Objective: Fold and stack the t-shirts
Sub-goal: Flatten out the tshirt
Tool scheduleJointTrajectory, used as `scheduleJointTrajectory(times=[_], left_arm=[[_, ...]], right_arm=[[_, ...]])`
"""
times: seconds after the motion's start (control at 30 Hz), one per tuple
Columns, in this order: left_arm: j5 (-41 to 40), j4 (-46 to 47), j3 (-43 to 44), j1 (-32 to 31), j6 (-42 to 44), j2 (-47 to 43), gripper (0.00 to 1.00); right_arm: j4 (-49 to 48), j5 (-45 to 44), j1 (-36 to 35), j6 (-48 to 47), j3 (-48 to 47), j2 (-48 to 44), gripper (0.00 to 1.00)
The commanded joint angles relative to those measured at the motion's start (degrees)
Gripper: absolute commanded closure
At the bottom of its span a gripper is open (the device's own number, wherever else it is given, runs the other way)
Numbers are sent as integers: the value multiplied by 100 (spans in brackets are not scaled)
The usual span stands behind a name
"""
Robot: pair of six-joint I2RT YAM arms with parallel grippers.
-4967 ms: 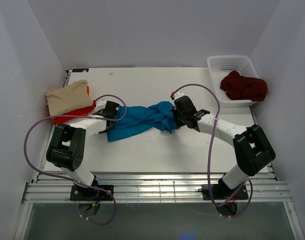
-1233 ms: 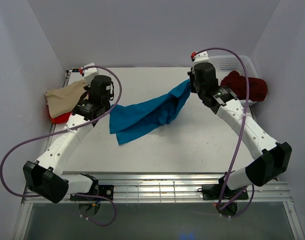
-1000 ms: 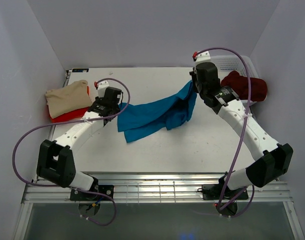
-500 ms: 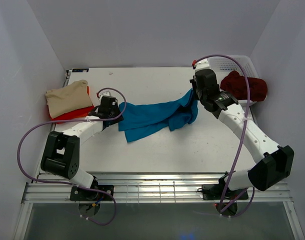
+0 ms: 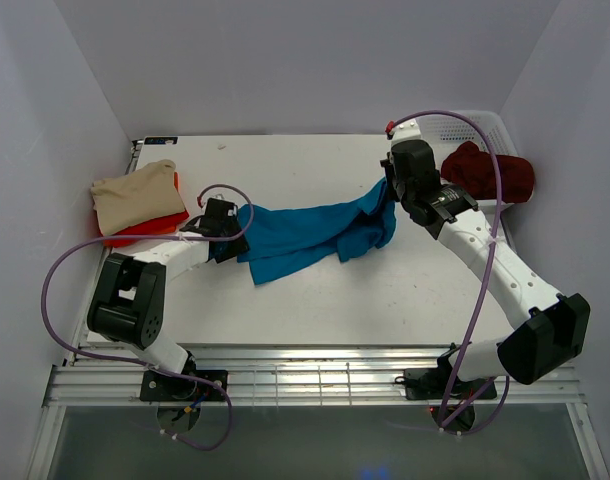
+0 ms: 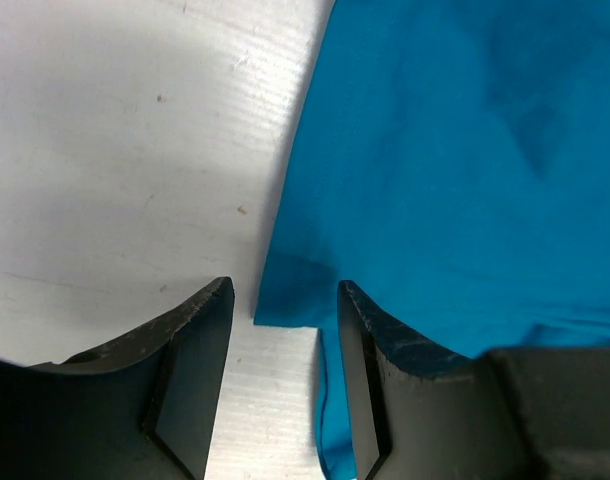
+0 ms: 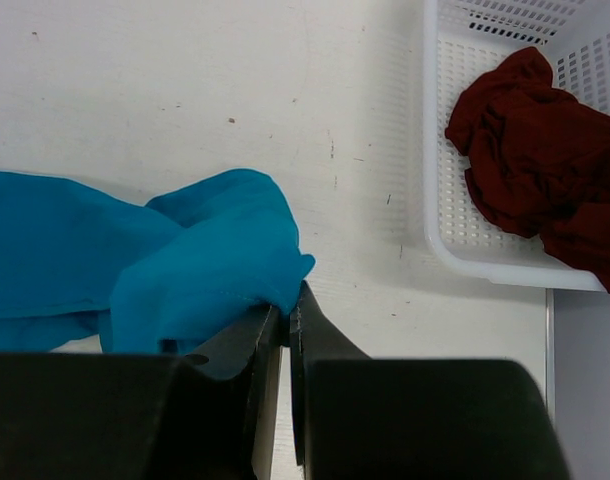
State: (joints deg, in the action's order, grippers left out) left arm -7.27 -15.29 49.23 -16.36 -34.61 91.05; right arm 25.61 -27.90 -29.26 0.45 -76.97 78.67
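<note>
The teal blue t-shirt (image 5: pixel 305 232) lies crumpled across the middle of the table. My right gripper (image 5: pixel 387 188) is shut on its right end (image 7: pixel 225 270) and holds that end a little raised. My left gripper (image 5: pixel 233 222) is open at the shirt's left edge, with a corner of the cloth (image 6: pixel 295 290) lying between the jaws on the table. The beige t-shirt (image 5: pixel 135 195) lies folded on the bright red t-shirt (image 5: pixel 145 228) at the far left. The dark maroon t-shirt (image 5: pixel 488 172) lies bunched in the basket; it also shows in the right wrist view (image 7: pixel 545 170).
The white lattice basket (image 5: pixel 447 126) stands at the back right corner; its near wall (image 7: pixel 485 260) lies right of my right gripper. Grey walls close in the table on three sides. The metal rail (image 5: pixel 305 375) runs along the near edge.
My right gripper has gone up, lifting the right end of the teal shirt. My left gripper has let go of the cloth and now stands open at its left edge.
</note>
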Motion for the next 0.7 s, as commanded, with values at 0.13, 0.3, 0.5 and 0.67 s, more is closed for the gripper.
scheduleJointTrajectory(times=[0.13, 0.3, 0.5, 0.67], left_arm=[[59, -405, -107, -174, -230, -201, 44], [137, -221, -265, -254, -283, -52, 44], [-29, -150, -178, -359, -266, 291, 44], [-257, -255, -46, -377, -213, 536, 48]], right_arm=[[-231, 92, 8, 96, -64, -63, 92], [-267, 118, 16, 113, -20, -54, 92], [-293, 66, 16, 69, -2, -80, 92], [-328, 66, 8, 78, 77, -115, 92]])
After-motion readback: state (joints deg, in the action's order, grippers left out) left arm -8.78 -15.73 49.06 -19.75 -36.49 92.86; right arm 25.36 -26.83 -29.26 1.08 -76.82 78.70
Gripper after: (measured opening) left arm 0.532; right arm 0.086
